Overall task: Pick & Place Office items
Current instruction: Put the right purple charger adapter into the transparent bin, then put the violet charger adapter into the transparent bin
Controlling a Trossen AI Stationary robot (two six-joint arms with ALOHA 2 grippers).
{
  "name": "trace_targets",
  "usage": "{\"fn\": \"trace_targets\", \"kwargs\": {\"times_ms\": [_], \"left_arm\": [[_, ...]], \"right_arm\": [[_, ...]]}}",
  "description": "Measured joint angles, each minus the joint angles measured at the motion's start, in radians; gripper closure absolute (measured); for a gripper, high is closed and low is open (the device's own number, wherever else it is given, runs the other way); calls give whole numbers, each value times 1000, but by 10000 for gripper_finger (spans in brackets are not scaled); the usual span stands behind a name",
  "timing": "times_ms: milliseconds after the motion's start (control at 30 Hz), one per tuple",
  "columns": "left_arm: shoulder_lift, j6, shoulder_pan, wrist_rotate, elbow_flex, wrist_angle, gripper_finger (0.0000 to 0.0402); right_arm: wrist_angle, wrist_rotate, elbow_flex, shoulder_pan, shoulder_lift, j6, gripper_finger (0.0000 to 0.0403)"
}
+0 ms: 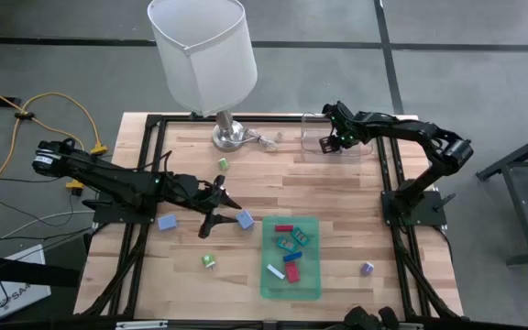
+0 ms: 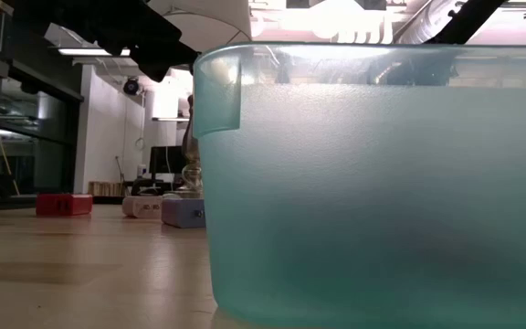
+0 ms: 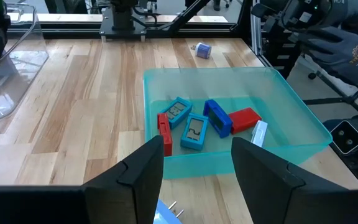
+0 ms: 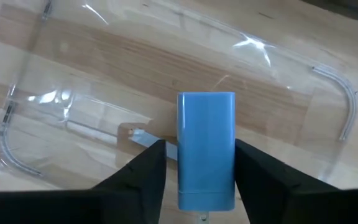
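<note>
Overhead, right gripper (image 4: 196,165) jaws part around blue stick (image 4: 206,149) above clear container (image 4: 328,81).

Office items, small coloured pcs. Several lie in the green tray (image 1: 312,284): red block (image 3: 245,119) flat nr the middle, dark blue block (image 3: 217,117) touching it, two teal blocks (image 3: 196,132) w/ window faces side by side, red clip (image 3: 165,133) on edge by the wall, white stick (image 3: 260,133) leaning at the wall.

Loose on the counter (image 1: 356,211): lavender block (image 1: 167,222), blue-grey block (image 1: 245,219), green pc (image 1: 209,261), pale green pc (image 1: 223,164) nr the lamp base, purple pc (image 1: 367,269) alone, right of the tray.

Light blue stick (image 4: 206,149), rounded rectangle, sits upright betw. the right pincer's (image 4: 199,163) fingers, over the clear container (image 4: 328,81).
</note>
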Motion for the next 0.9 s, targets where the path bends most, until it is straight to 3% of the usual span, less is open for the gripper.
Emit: {"fn": "trace_targets", "kwargs": {"times_ms": [233,633,767,900], "left_arm": [[0,0,0,0,0,0,218],[0,0,0,0,0,0,218],[0,0,0,0,0,0,218],[0,0,0,0,0,0,218]], "right_arm": [[-2,-29,0,-3,-28,9,232],[-28,-40,0,4,-317,-14,232],[-79,-74,0,56,-380,-37,232],[-125,-180,0,123,-449,-85,232]]}}
